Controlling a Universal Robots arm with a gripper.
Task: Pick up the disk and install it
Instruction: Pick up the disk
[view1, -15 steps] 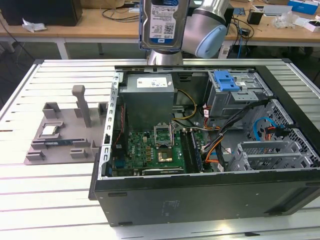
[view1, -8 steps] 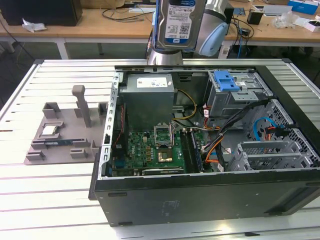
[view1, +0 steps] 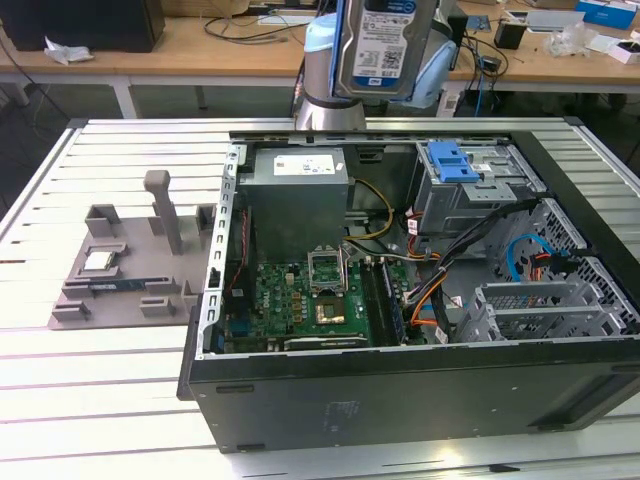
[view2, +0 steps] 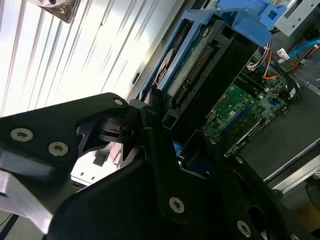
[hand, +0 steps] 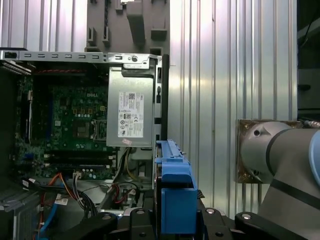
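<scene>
The disk (view1: 385, 45) hangs upright high over the back of the open computer case (view1: 400, 390), its white-and-blue label facing the exterior view. In the second wrist view its connector edge and blue bracket (view2: 200, 65) run out from between the black fingers (view2: 150, 125). My gripper (view2: 180, 137) is shut on the disk. In the first wrist view the bracket's blue end (hand: 175, 195) stands up from the gripper (hand: 175, 222), above the case wall near the power supply (hand: 131, 112).
Inside the case are the motherboard (view1: 300, 300), a grey power supply (view1: 297, 190), a drive cage with a blue latch (view1: 455, 160) and loose cables (view1: 440, 290). A grey fixture (view1: 130, 270) at the exterior view's left holds a small chip (view1: 97, 262) and a memory stick (view1: 120, 284).
</scene>
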